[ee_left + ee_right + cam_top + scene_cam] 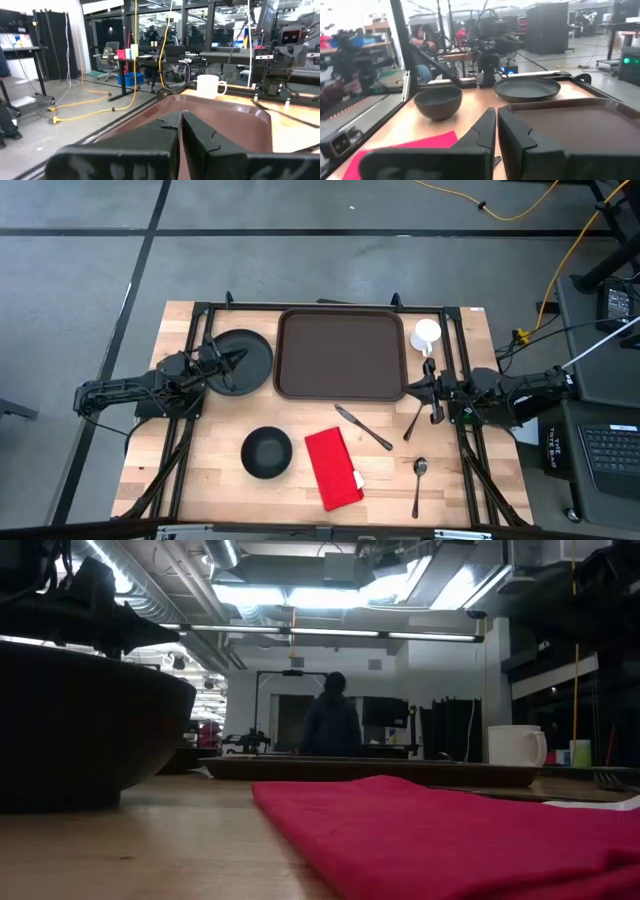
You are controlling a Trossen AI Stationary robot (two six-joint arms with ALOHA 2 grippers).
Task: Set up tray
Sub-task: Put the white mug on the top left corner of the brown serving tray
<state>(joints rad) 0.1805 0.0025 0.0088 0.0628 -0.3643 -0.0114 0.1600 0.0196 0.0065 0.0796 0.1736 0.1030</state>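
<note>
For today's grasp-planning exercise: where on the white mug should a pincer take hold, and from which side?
Grip the white mug across its rim wall, coming down from above. It stands upright with its mouth open upward, so the thin wall probably fits between two fingers. It stands just off the tray, near its far right corner, so the right pincer, now shut, seems the closer one.

Tray (342,353): dark brown, plain, no pattern.
Plate (243,361), at 9 o'clock from tray: black, uniform.
Bowl (266,452), at 7 o'clock from tray: black, matte.
Napkin (332,468), at 6 o'clock from tray: solid red; small white patch at one edge.
Mug (427,334), at 3 o'clock from tray: white.
Knife (362,427), fork (414,420), spoon (419,483): grey metal.
Table (210,460): pale wood, strip-grained.
Left gripper (238,359) and right gripper (416,388): black.
Cables (500,210) on floor at 1 o'clock: yellow.
</note>
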